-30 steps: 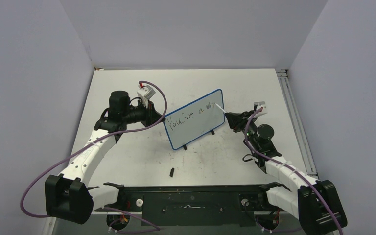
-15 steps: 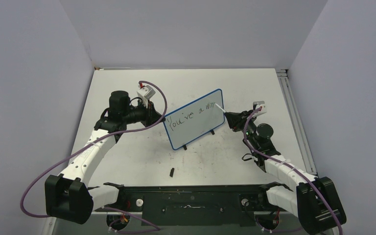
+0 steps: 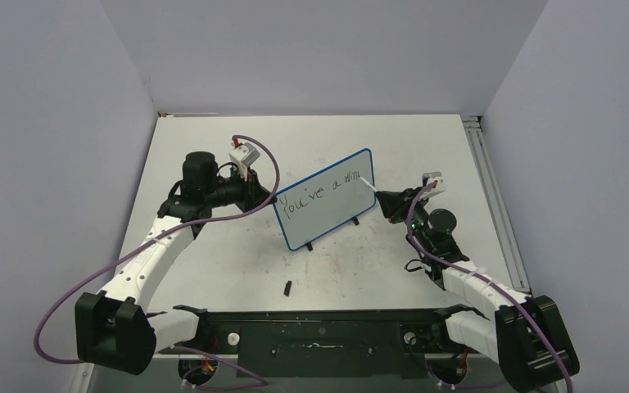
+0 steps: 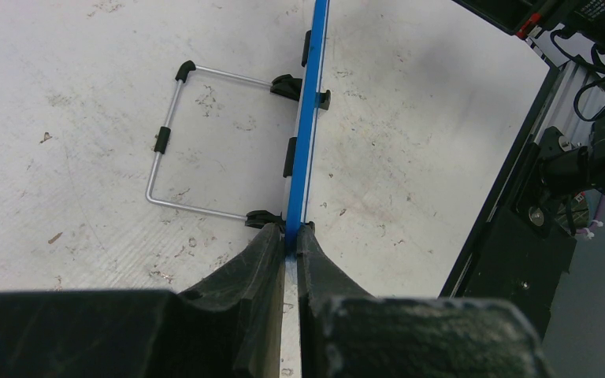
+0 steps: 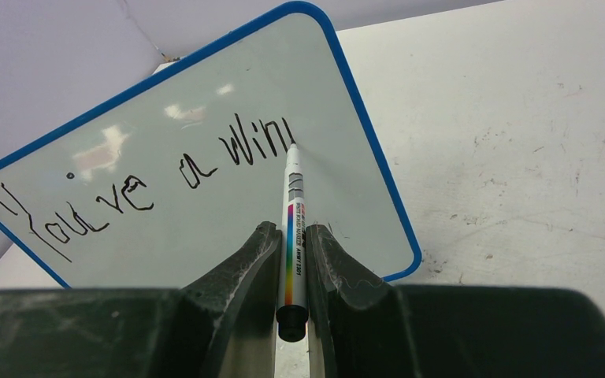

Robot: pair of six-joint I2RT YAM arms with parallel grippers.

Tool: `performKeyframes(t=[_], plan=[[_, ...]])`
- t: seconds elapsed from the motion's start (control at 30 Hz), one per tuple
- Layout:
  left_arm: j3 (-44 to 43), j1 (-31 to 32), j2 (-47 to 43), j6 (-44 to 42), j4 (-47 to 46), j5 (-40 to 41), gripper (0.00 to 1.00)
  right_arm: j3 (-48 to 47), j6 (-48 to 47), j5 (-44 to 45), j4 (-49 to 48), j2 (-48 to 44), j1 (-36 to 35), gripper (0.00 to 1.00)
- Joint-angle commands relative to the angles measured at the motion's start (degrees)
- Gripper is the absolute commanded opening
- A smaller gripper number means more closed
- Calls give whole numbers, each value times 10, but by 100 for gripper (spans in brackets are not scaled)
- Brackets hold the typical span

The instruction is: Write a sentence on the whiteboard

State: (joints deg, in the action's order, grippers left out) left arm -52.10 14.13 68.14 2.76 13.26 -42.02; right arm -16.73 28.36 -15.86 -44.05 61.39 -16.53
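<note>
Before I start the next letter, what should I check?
1. Grip of the left gripper on the whiteboard edge: ok, shut on it.
2. Grip of the right gripper on the marker: ok, shut on it.
3. Marker tip at the end of the sentence: ok.
4. Tip pressing the board: cannot tell.
5. Room for more letters on this line: ok, for a few before the board's edge.

Inside three walls [image 3: 311, 49], on one table [image 3: 237, 262], there are two robot arms, a left arm [image 3: 151, 254] and a right arm [image 3: 471, 286], one whiteboard [image 5: 205, 236] carrying one sentence [image 5: 138, 195] of three words, one marker [image 5: 293, 213], one wire stand [image 4: 160, 140] and one small black piece [image 3: 287, 287].
</note>
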Motion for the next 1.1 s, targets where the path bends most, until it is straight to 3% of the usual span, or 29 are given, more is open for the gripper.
performKeyframes(t=[0.0, 1.07], plan=[[-6, -2, -7, 7, 8, -9, 0, 2, 1, 1, -25, -11, -3, 5], [-3, -1, -12, 8, 6, -10, 0, -37, 1, 34, -29, -5, -4, 5]])
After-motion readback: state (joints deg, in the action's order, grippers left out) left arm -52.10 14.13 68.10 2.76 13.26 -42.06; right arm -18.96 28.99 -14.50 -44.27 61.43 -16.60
